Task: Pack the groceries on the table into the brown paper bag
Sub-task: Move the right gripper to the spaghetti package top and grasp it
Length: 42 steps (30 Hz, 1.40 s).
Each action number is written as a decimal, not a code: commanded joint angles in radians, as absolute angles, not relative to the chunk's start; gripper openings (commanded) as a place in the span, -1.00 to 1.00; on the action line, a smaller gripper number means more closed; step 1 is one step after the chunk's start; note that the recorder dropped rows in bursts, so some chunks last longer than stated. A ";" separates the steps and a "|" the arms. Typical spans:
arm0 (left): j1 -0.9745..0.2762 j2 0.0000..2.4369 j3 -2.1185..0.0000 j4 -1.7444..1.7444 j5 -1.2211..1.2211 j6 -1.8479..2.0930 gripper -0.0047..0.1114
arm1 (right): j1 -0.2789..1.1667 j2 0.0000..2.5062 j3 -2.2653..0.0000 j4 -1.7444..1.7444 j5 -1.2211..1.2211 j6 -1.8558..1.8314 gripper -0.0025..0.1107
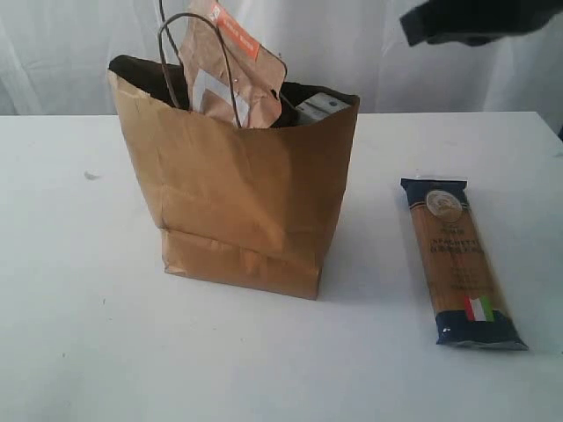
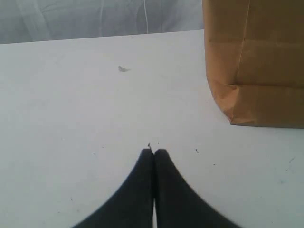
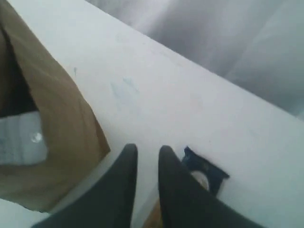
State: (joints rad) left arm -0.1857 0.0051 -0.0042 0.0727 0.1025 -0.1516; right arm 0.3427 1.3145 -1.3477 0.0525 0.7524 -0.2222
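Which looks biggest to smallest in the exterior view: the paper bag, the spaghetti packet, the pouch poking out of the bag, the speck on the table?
1. Paper bag.
2. Spaghetti packet.
3. Pouch, by its visible part; the rest is hidden in the bag, so packet versus pouch is unsure.
4. Speck.

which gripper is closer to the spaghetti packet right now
Right. The right gripper hangs above the spaghetti packet's dark blue end; the left gripper sits low over the table, on the other side of the brown paper bag.
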 commanded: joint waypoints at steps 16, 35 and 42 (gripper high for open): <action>-0.183 0.000 0.000 0.069 0.098 -0.149 -0.92 | 0.128 1.442 -1.080 0.047 0.607 0.013 0.38; -0.183 0.000 0.000 0.069 0.098 -0.149 -0.92 | 0.128 1.833 -1.260 -0.049 0.548 0.000 0.38; -0.183 0.000 0.000 0.069 0.098 -0.149 -0.92 | 0.124 1.846 -1.288 -0.049 0.503 0.045 0.50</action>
